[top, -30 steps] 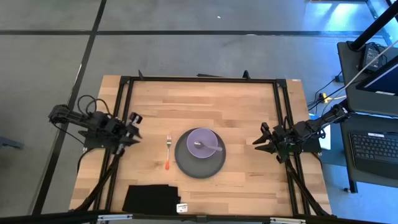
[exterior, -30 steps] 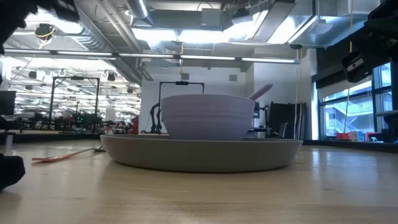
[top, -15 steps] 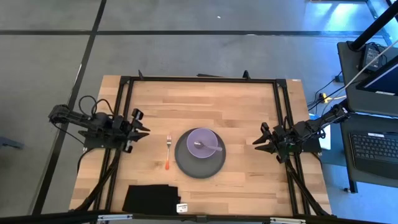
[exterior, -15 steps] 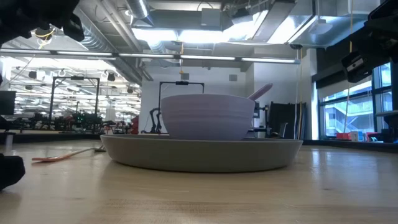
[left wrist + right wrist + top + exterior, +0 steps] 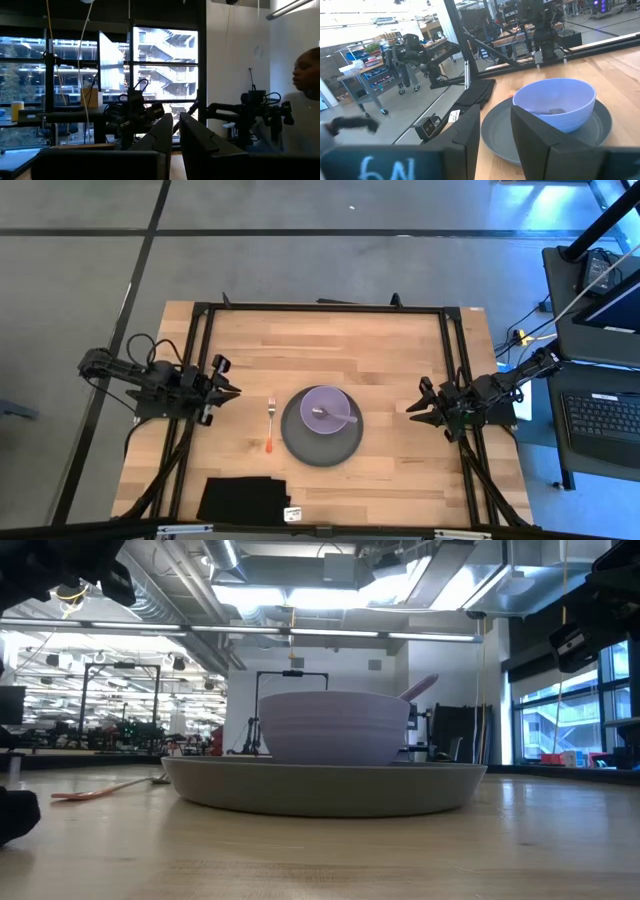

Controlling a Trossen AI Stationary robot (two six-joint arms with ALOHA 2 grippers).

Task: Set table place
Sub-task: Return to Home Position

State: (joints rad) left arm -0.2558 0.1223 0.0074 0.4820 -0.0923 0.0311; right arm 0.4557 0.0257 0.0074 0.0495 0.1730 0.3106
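The dark grey plate (image 5: 300,448) lies on the wood table (image 5: 400,350) near its middle, with the lilac bowl (image 5: 325,410) standing on it. The lilac-handled spoon (image 5: 338,417) lies in the bowl, its handle leaning on the rim (image 5: 420,687). The orange-handled fork (image 5: 270,425) lies flat on the table, left of the plate. My left gripper (image 5: 232,391) hovers left of the fork, shut and empty. My right gripper (image 5: 413,408) hovers at the right rail, open and empty, facing the bowl (image 5: 555,102).
A black folded cloth (image 5: 240,500) lies at the near left edge with a small white tag (image 5: 293,513) beside it. The black rail frame (image 5: 320,307) runs round the tabletop. A person (image 5: 305,100) sits beyond the table's right side.
My left gripper has turned about its wrist and shifted a little toward the table's right, then kept still. The plate, bowl, spoon and fork have stayed where they were.
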